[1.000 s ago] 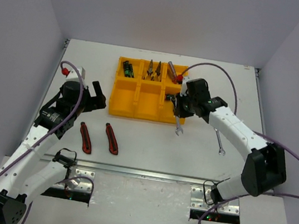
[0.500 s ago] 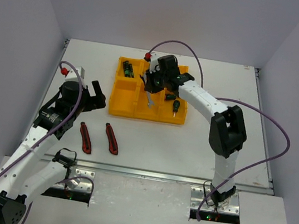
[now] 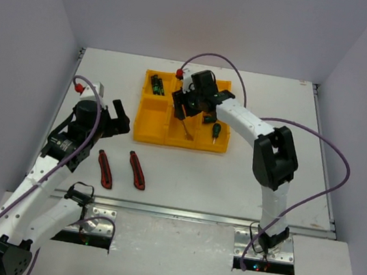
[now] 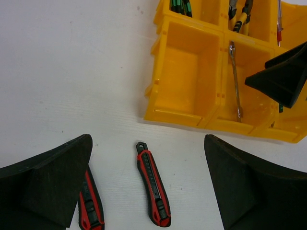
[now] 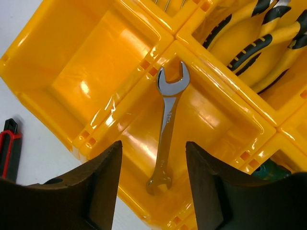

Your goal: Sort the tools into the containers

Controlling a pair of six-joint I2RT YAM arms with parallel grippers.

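The yellow tray [image 3: 145,123] of containers sits at the table's middle back. My right gripper [image 3: 189,108] [image 5: 153,146] hovers open over its front middle compartment. A silver wrench [image 3: 187,132] [image 5: 167,125] [image 4: 234,79] lies loose there, one end up against the back wall. Dark green drivers [image 3: 157,84] fill the back left compartment, and yellow-handled pliers [image 5: 259,38] the back middle. A green-handled screwdriver [image 3: 216,131] is in the front right one. Two red-black utility knives [image 3: 137,170] [image 3: 105,169] [image 4: 153,191] lie on the table below my open, empty left gripper [image 3: 118,115] [image 4: 147,141].
The front left compartment [image 4: 189,72] shows only bare yellow floor. White walls close the table on the left, back and right. A metal rail [image 3: 179,212] runs along the near edge. The right arm's purple cable [image 3: 321,141] loops over the right half of the table.
The right arm swung from the tray's front right corner to over its middle. Its jaws opened, and the wrench they held now lies in the front middle compartment. The left arm stayed still.
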